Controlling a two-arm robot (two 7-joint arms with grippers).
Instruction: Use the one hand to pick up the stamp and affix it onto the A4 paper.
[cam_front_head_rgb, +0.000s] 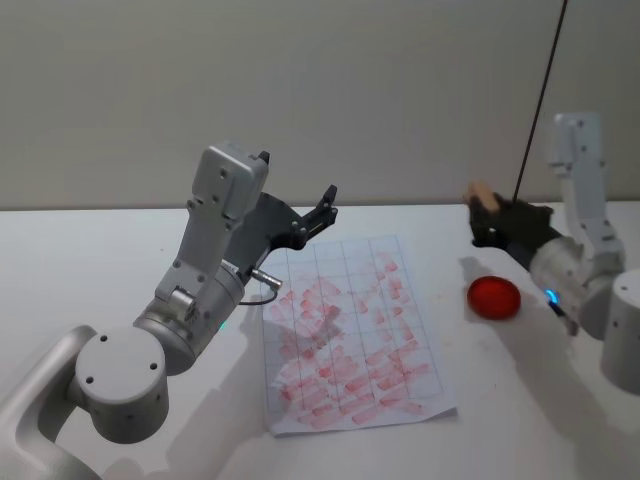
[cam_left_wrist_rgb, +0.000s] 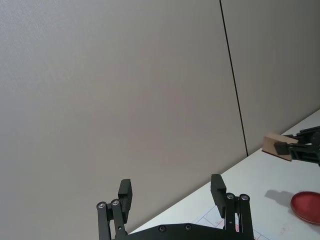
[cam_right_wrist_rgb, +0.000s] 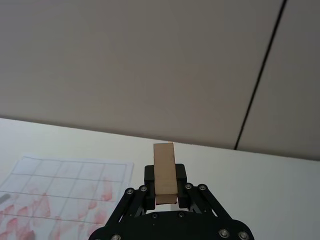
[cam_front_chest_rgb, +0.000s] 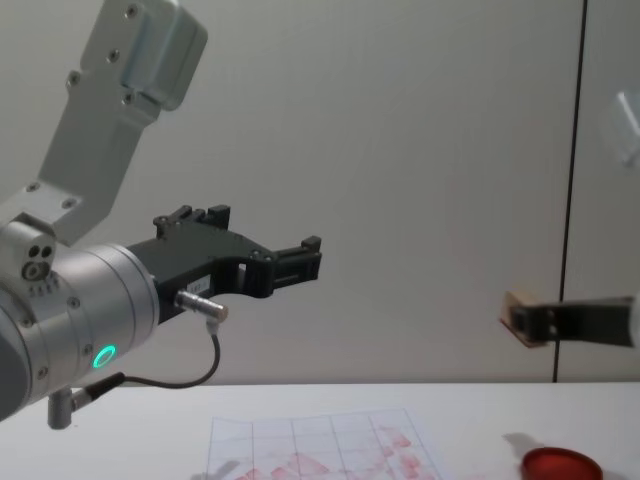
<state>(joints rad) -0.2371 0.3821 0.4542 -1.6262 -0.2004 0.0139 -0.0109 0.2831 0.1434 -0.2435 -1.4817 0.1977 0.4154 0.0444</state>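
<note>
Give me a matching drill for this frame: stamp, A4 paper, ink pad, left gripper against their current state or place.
Things:
1. stamp
2. A4 paper
3. ink pad
4. left gripper

States:
A. flat on the table, grid squares carrying red marks
B. open, holding nothing, raised over the paper's far left corner
C. red disc on the table to the right of the paper
D. clamped in the right gripper, lifted off the table

Pairs: 1-D, 2-A, 3-C, 4-B
</note>
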